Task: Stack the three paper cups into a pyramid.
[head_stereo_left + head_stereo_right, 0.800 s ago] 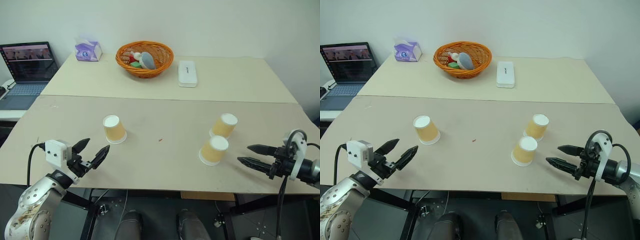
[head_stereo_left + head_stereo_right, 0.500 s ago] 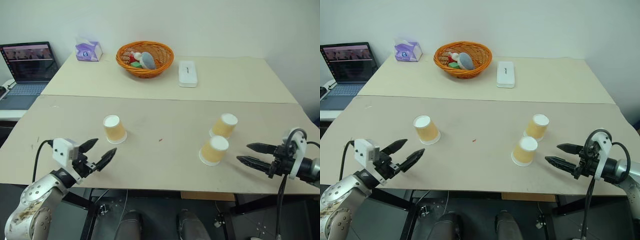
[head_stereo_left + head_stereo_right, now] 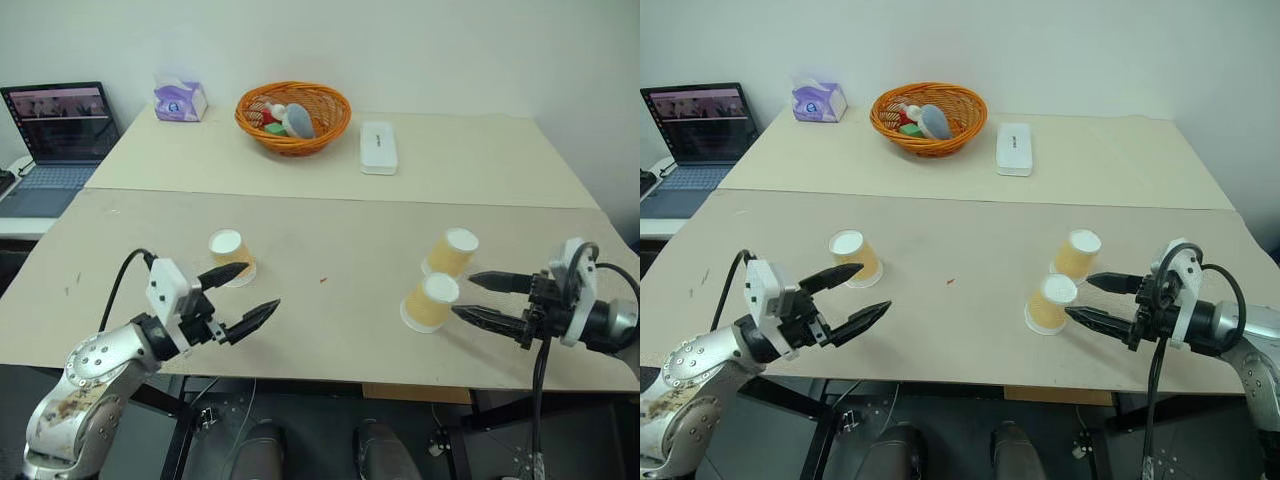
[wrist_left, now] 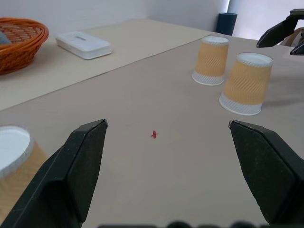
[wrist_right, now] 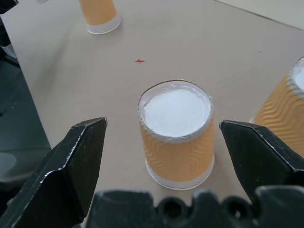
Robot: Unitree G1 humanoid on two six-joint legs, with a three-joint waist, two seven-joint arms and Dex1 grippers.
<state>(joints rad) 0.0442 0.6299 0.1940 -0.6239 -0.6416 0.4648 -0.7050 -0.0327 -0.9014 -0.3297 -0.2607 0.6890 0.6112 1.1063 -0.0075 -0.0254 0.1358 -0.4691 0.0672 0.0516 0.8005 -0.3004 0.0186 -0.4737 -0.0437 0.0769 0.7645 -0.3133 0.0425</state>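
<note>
Both grippers are hovering low over the counter (image 3: 330,330) with fingers spread and nothing held, the left gripper (image 3: 238,297) beside the lone cup (image 3: 231,257), the right gripper (image 3: 478,298) facing the near cup (image 3: 428,302), with the far cup (image 3: 452,251) just behind. All three are standing inverted and unstacked: yellow-orange ribbed sides, white bases up. They are likely light and crushable, calling for gentle mid-wall holds.

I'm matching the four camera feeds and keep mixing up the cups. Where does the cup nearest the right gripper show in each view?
Left eye view: the cup nearest the right gripper, just ahead of the open right gripper.
Right eye view: same cup, nearer of the right-hand pair.
Left wrist view: rightmost cup.
Right wrist view: centred between the fingers.
Shared landmark: the small red mark on the table.
</note>
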